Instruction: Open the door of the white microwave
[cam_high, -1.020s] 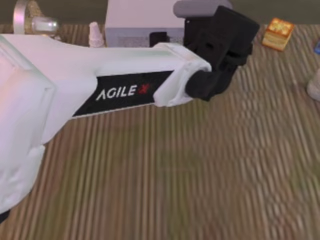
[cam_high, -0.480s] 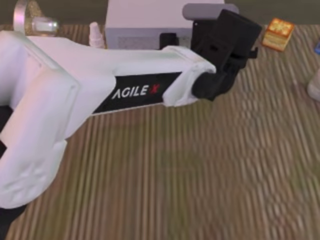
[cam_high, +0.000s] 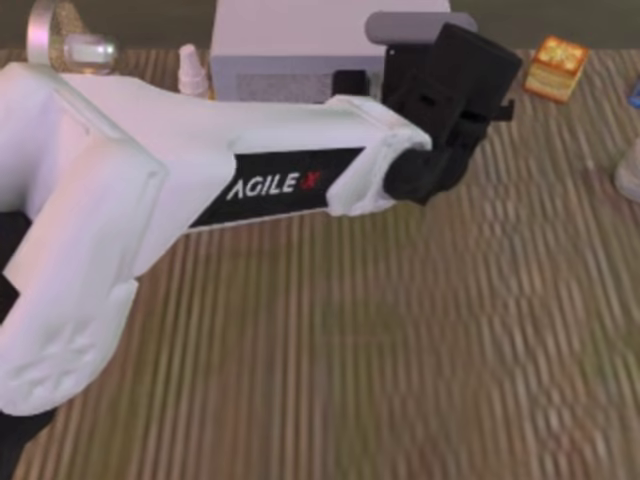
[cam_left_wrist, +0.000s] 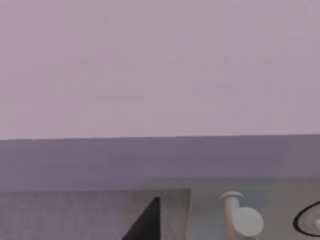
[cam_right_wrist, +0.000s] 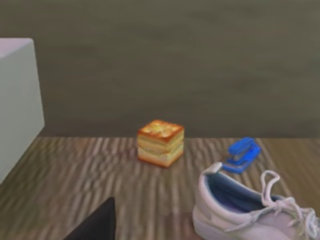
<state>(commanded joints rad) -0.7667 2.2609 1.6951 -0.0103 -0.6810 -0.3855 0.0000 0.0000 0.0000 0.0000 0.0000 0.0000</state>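
Observation:
The white microwave (cam_high: 285, 35) stands at the table's far edge, a little left of centre. Its door (cam_high: 290, 78), with the grey mesh window (cam_left_wrist: 65, 215), faces the front and lies level with the casing. No gap shows. My left arm reaches across from the left, and my left gripper (cam_high: 350, 80) is up against the door's right part. In the left wrist view its dark tip (cam_left_wrist: 145, 225) sits over the mesh, apart from the slim white handle (cam_left_wrist: 241, 220). A knob (cam_left_wrist: 310, 220) shows beyond the handle. My right gripper (cam_right_wrist: 95, 225) hangs low over the table's right side, to the right of the microwave.
An orange cracker sandwich (cam_high: 557, 67) lies right of the microwave, and a blue stapler (cam_right_wrist: 242, 152) and a white shoe (cam_right_wrist: 245, 210) lie farther right. A small white bottle (cam_high: 190, 68) and a shiny glass object (cam_high: 65, 40) stand to the microwave's left.
The left gripper has shifted a little to the right along the microwave's front. The arm's rear part has swung into view at the left. The door looks unmoved.

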